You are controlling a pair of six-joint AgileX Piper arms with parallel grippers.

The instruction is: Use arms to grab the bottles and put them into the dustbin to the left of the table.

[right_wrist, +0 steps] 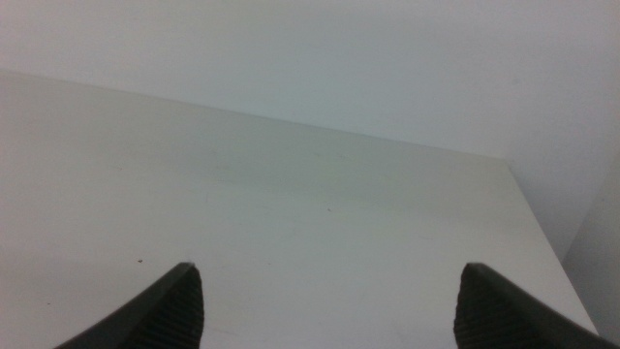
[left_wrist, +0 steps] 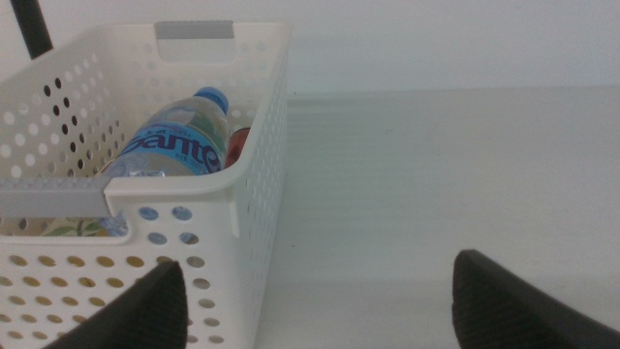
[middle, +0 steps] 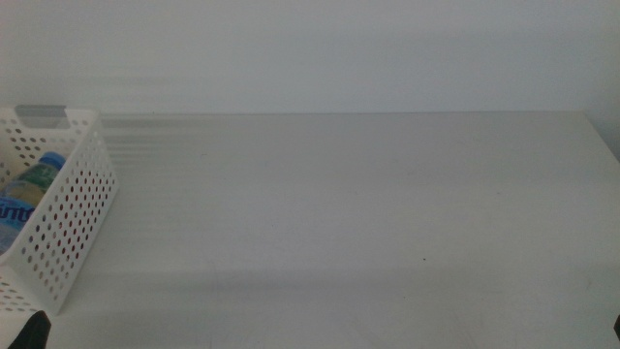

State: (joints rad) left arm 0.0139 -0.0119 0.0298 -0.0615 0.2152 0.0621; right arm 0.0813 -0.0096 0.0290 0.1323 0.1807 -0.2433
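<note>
Bottles lie inside the dustbin point(left_wrist: 254, 145) at the table's point(middle: 368, 213) left edge: the blue-labelled water bottle point(left_wrist: 174, 145) rests slanted, a bit of the red can point(left_wrist: 238, 145) shows just beside it, and the yellowish bottle point(middle: 37, 179) lies alongside. The left gripper point(left_wrist: 315, 301) hangs just beside the dustbin, jaws spread wide and holding nothing. Well apart, the right gripper point(right_wrist: 329, 305) hovers over bare tabletop, jaws likewise spread and empty.

Dark blue lettering reading "Sante" runs across the blue label of a clear, blue-capped plastic water bottle point(left_wrist: 172, 145) lying in the white perforated dustbin point(left_wrist: 254, 165) at the frame's left; no other text is legible.
</note>
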